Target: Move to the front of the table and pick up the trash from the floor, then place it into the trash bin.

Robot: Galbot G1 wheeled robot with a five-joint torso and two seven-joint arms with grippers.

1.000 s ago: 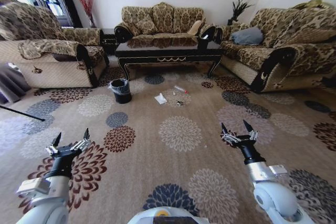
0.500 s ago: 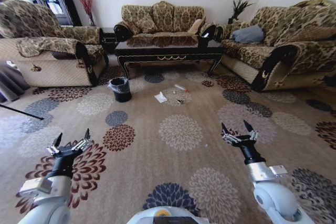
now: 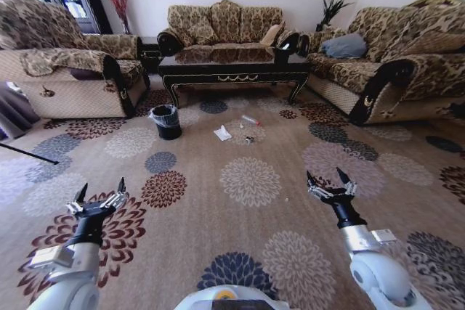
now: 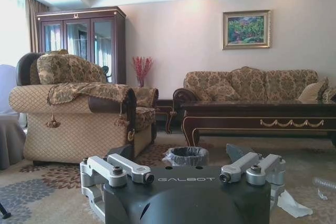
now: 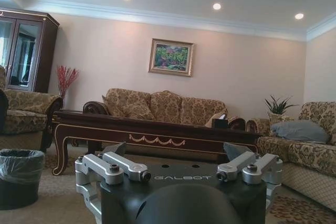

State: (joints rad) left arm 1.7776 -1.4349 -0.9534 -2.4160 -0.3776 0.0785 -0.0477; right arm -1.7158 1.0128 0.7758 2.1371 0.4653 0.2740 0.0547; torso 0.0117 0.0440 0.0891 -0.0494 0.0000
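Pincers well short of trash

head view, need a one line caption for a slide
Both tools, left and right, open and empty over the carpet; trash beside the trash bin, before the table.

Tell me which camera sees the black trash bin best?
The head view: the trash bin shows whole on the carpet, left of the white paper and before the table. The left wrist view shows just its bagged rim behind the left gripper. The right wrist view cuts it off at the edge.
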